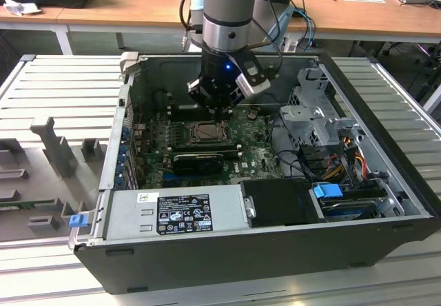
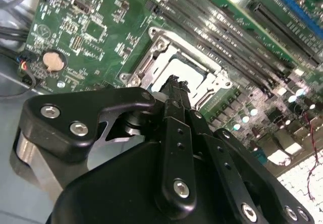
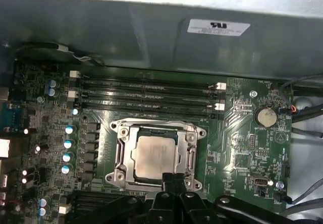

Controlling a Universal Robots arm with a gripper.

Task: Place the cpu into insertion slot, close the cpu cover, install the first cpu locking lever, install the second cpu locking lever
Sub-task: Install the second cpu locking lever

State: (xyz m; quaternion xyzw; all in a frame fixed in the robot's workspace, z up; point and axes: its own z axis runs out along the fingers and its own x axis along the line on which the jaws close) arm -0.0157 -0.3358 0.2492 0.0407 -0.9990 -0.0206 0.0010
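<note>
The arm reaches down into an open computer case (image 1: 275,251) that lies on its side on a ribbed grey bench (image 1: 55,85), and the gripper (image 1: 222,111) hangs just above the green motherboard (image 1: 258,156), over the edge of the socket area. In the first wrist view the cpu (image 3: 154,154) lies flat, silver-grey top upward, seated inside the insertion slot (image 3: 120,156), and the cpu cover (image 3: 191,153) is folded down around it, so that the chip shows through the cover's square window. The same metal frame and pale chip appear in the second wrist view, cpu (image 2: 187,72) and cpu cover (image 2: 151,57), directly ahead of the black fingertips (image 2: 174,90). In both wrist views the jaws stand pressed together at their tips, with nothing between them, and the tips sit at the near edge of the cover frame; whether they touch it cannot be told. Beyond the socket run long black memory slots (image 3: 146,95), and a round coin battery (image 3: 265,116) sits on the board off to one side. In the exterior view a grey power supply (image 1: 176,213) lies along the near side of the case, with a metal drive cage (image 1: 313,109) at the exterior view's right.
</note>
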